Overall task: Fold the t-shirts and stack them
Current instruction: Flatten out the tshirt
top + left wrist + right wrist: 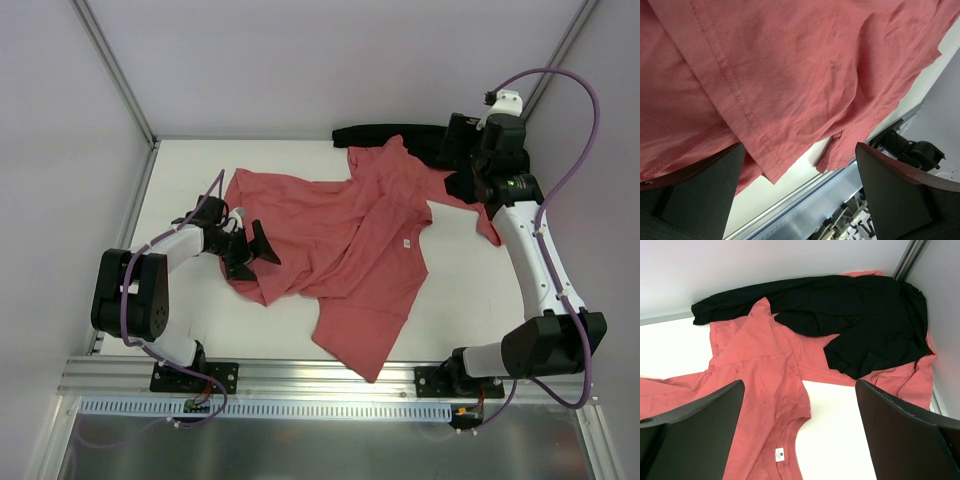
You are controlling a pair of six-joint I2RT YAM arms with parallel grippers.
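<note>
Several salmon-red t-shirts (340,240) lie crumpled and overlapping across the white table. The uppermost one shows its collar with a white label (780,454). My left gripper (252,252) is open at the left edge of the pile. In the left wrist view a stitched hem (740,115) of red cloth hangs just above the gap between its fingers (705,190). My right gripper (458,160) is open at the back right, above the table, with nothing between its fingers (905,435). Another red shirt (910,380) lies partly under a black garment.
A black garment (855,315) lies in the back right corner against the wall. Bare white table (470,290) shows at the right and the left (180,180). A metal rail (330,378) runs along the near edge, and frame posts (115,70) stand at the back corners.
</note>
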